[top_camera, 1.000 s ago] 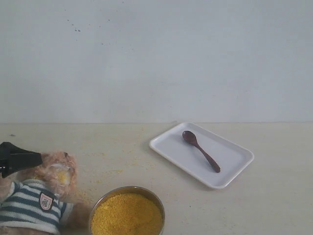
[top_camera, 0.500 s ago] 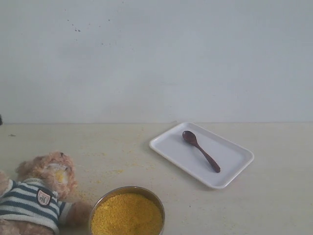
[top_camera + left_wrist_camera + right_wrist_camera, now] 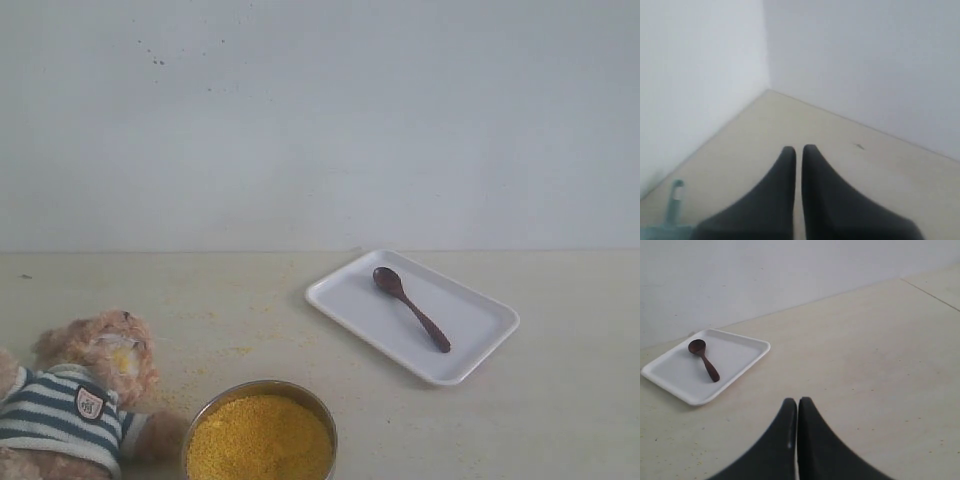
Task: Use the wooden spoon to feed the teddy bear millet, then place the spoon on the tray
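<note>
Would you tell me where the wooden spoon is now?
The wooden spoon lies on the white tray, right of centre in the exterior view, right of the millet bowl.

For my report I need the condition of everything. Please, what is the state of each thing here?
bear: lying back, yellow grains on its face
millet: heaped in the bowl
bowl: full, upright
spoon: lying on the tray, not held
tray: flat, holds only the spoon
left tool: shut, empty
right tool: shut, empty

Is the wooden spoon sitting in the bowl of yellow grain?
No, the wooden spoon lies flat on the white tray, away from the metal bowl.
</note>
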Motion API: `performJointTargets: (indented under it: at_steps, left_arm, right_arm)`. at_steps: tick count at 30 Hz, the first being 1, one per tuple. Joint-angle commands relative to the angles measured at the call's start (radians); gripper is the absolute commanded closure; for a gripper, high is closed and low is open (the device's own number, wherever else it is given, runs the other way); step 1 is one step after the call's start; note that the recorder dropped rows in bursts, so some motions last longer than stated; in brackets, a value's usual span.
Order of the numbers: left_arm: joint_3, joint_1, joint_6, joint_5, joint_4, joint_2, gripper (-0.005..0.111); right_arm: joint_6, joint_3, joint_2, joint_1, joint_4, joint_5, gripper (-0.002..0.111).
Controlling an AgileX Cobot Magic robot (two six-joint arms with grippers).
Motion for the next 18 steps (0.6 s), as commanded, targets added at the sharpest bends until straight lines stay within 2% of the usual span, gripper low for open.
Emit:
performJointTargets:
  at_steps: [1,9,11,15,18]
  left_arm:
    - [0.003,0.002,0.02,-0.088,-0.006,-0.116,0.103]
    - [0.126,-0.017,-0.169,-0.008,-0.006,-0.441,0.103]
    - [0.143,-0.038,-0.161,0.023,-0.006,-0.511,0.103]
    - [0.184,-0.086,-0.03,0.263,0.037,-0.593,0.103]
    - [0.22,-0.12,-0.032,0.293,0.042,-0.604,0.103]
  right_arm:
    - [-0.005,0.0,-0.004,-0.001,0.01,-0.012,0.109]
    - [-0.005,0.0,-0.004,-0.001,0.018,-0.01,0.109]
    - [-0.005,0.0,-0.004,-0.001,0.018,-0.01,0.109]
    - [-0.005,0.0,-0.004,-0.001,0.018,-0.01,0.109]
    - [-0.005,0.0,-0.004,-0.001,0.018,-0.01,0.109]
